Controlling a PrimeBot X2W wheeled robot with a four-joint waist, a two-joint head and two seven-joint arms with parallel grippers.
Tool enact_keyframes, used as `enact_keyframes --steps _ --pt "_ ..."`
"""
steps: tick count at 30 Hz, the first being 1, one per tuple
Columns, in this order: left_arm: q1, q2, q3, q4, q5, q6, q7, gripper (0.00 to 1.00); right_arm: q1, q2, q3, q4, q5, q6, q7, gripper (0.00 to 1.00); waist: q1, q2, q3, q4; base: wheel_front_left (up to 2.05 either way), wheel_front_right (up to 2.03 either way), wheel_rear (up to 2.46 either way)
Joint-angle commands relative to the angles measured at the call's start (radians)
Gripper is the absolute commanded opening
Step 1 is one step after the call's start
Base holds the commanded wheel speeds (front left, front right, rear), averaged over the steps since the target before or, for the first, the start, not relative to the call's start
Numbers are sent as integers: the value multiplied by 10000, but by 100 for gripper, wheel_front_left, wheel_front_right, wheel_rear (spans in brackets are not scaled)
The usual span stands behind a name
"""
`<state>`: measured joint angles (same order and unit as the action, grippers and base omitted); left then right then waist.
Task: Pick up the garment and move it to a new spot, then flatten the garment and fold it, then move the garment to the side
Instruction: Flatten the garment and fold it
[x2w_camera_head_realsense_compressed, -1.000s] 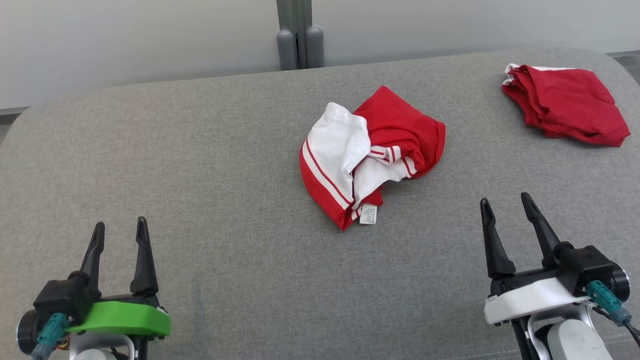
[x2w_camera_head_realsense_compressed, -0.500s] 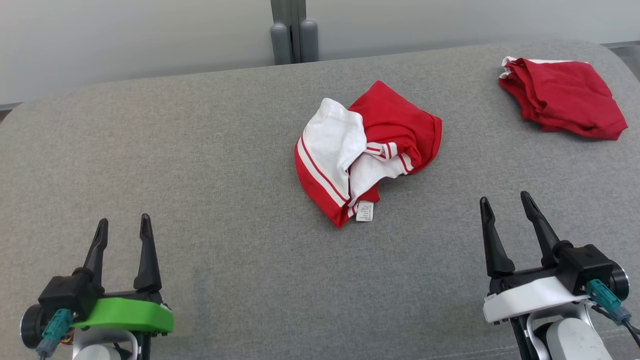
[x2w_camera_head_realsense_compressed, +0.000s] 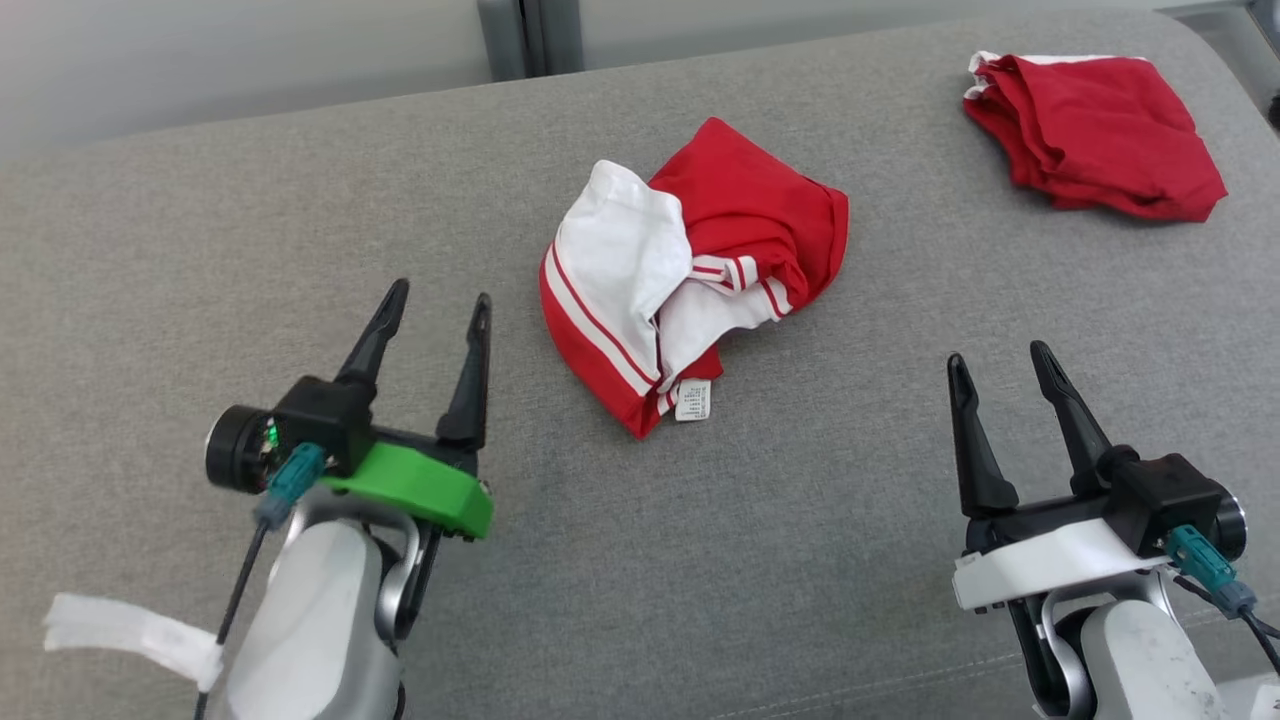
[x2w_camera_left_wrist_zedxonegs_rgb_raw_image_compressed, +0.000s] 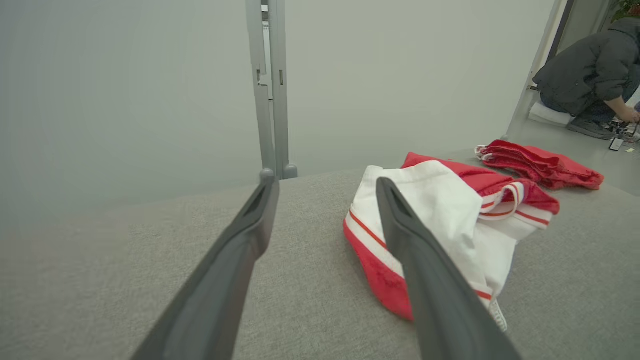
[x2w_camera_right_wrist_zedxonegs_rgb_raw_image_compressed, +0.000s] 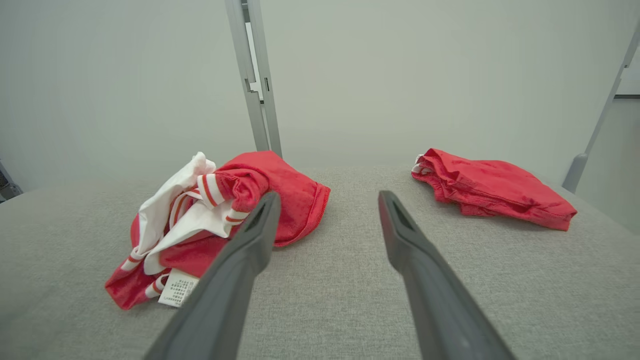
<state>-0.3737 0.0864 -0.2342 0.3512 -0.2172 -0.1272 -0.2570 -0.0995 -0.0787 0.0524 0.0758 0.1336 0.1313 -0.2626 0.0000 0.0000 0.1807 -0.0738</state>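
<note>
The red and white garment (x2w_camera_head_realsense_compressed: 700, 260) lies crumpled in a heap on the grey padded surface (x2w_camera_head_realsense_compressed: 250, 200). Its white inner side is turned up and its care label (x2w_camera_head_realsense_compressed: 692, 399) is at the edge nearest to the robot. It is not lifted yet. Its folds look the same as one second ago, and the shift of the whole head view is the camera's own move, not the garment's.

What has changed is the left gripper (x2w_camera_head_realsense_compressed: 441, 292). One second ago it rested well apart from the garment, low on its left. Now it has come forward and stands near the garment's left edge, not touching the cloth. Its jaws stand wide apart and hold nothing. In the left wrist view the garment lies just to the right of the fingers.

The right gripper (x2w_camera_head_realsense_compressed: 998, 354) has stayed to the right of the garment, on the robot's side and well apart from it, equally wide and empty.

I judge that the pick-up is only beginning: you must still reach the cloth and close on it. A second red garment (x2w_camera_head_realsense_compressed: 1090, 135) lies well to the right of the crumpled one and further back; it looks already put aside.
</note>
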Motion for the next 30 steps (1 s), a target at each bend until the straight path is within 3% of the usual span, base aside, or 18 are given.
enact_keyframes --steps 1,7,16,17,18,19,20,25,30 --pt "-368 -17 -284 225 171 -28 53 100 -148 27 -1 -13 64 -11 -29 100 0 0 451 -462 0 0 0" --pt "-1317 -63 -1465 1169 149 -42 64 100 -346 155 -13 -19 137 -9 -29 100 0 0 923 -1114 0 0 0" --pt "-1745 75 -2208 2458 -208 -45 7 100 -463 242 -63 -64 188 -9 -29 100 0 0 1291 -1719 0 0 0" --pt "-1791 108 -2213 2592 -291 -46 -4 71 -462 246 -70 -75 178 -11 -29 100 0 0 1295 -1742 0 0 0" --pt "-1862 171 -2170 2708 -337 -46 -12 35 -461 250 -76 -79 171 -9 -29 100 0 0 1293 -1759 0 0 0" --pt "-1898 196 -2146 2769 -368 -46 -22 8 -462 251 -81 -79 168 -9 -29 100 0 0 1288 -1763 0 0 0" --pt "-1946 208 -2108 2842 -403 -46 -41 0 -458 254 -102 -80 153 -9 -29 100 0 0 1268 -1754 0 0 0" --pt "-2181 460 -1692 2649 -552 61 -75 0 -368 268 -140 -53 72 -9 -29 100 0 0 1099 -1538 0 0 0" --pt "-2312 1144 -874 1850 -658 272 -77 0 -298 273 -121 -3 52 -9 -29 100 0 0 918 -1290 0 0 0"
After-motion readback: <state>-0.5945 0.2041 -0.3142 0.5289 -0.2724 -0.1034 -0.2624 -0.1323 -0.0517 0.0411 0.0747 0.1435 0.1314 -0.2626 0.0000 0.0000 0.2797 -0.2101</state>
